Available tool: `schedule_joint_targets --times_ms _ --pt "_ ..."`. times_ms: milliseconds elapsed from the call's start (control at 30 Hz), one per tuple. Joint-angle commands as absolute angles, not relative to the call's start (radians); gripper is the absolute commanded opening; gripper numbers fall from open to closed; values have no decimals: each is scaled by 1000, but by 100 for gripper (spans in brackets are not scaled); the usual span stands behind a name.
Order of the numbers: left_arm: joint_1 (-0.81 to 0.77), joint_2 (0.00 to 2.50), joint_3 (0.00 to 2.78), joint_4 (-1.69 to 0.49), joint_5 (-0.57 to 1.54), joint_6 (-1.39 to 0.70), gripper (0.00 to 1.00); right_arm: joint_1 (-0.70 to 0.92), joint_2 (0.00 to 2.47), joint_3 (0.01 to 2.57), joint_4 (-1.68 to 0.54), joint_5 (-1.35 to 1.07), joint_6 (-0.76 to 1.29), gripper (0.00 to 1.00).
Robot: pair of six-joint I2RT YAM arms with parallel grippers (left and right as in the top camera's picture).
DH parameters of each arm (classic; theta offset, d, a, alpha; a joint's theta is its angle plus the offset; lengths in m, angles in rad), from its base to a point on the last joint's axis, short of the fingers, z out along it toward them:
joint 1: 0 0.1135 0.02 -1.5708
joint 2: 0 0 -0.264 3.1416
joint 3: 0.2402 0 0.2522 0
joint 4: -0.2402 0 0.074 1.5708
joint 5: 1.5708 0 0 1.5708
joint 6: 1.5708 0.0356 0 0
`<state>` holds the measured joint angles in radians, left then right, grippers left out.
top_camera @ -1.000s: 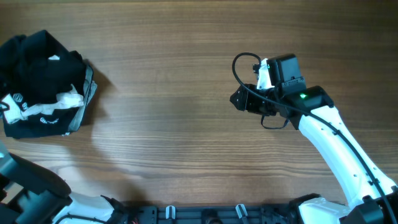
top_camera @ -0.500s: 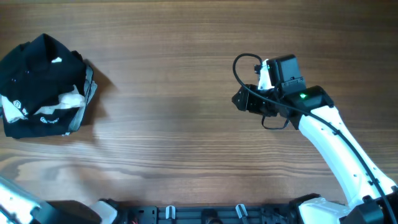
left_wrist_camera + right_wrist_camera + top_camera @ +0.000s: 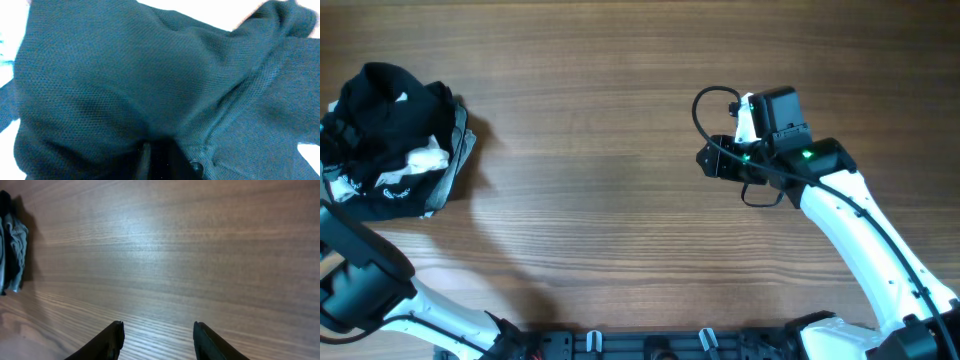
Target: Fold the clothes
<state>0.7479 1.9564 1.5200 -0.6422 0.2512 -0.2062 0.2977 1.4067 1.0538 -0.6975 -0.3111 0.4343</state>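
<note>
The black T-shirt (image 3: 390, 100) lies bunched on top of a pile at the far left of the table. It fills the left wrist view (image 3: 150, 75) as dark mesh fabric with a small button, and its folds run down into my left gripper (image 3: 160, 161). Only one finger shows there, buried in the cloth and seemingly shut on it. In the overhead view the left arm (image 3: 360, 270) shows, at the bottom left corner. My right gripper (image 3: 705, 160) is open and empty over bare wood right of centre, with both fingers apart in the right wrist view (image 3: 157, 340).
Under the T-shirt lie a white garment (image 3: 428, 158), a black garment with white lettering (image 3: 390, 195) and a grey edge of cloth (image 3: 460, 150). The pile shows at the left edge of the right wrist view (image 3: 10, 255). The wooden table (image 3: 620, 220) spans the view.
The left arm has come back into view at the bottom left. The black fabric on the pile has bunched up and shifted. The right arm has not moved.
</note>
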Motion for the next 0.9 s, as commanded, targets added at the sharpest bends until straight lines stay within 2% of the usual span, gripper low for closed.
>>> schedule_joint_targets --times_ms 0,100,200,233,267,333,433,567,867 --pt "728 1903 1546 -720 320 -96 34 296 1318 1072 -657 -252 332 51" --pt "662 1718 1612 -805 440 22 48 296 1190 1099 -585 -213 258 56" --pt "533 1503 1617 -886 456 109 64 296 1053 1116 -543 -180 236 63" --pt "484 1442 1617 -923 452 113 78 296 1021 1116 -543 -165 236 69" --pt "427 1378 1617 -969 452 112 100 296 986 1116 -548 -145 236 78" --pt "319 1277 1616 -1055 407 112 100 296 922 1116 -564 -133 239 100" --pt "181 1174 1616 -1163 251 58 100 296 857 1116 -582 -126 247 100" --pt "46 1078 1616 -1286 194 40 100 296 838 1115 -591 -126 268 100" --pt "22 1042 1616 -1319 189 41 100 296 860 1115 -569 -127 270 100"
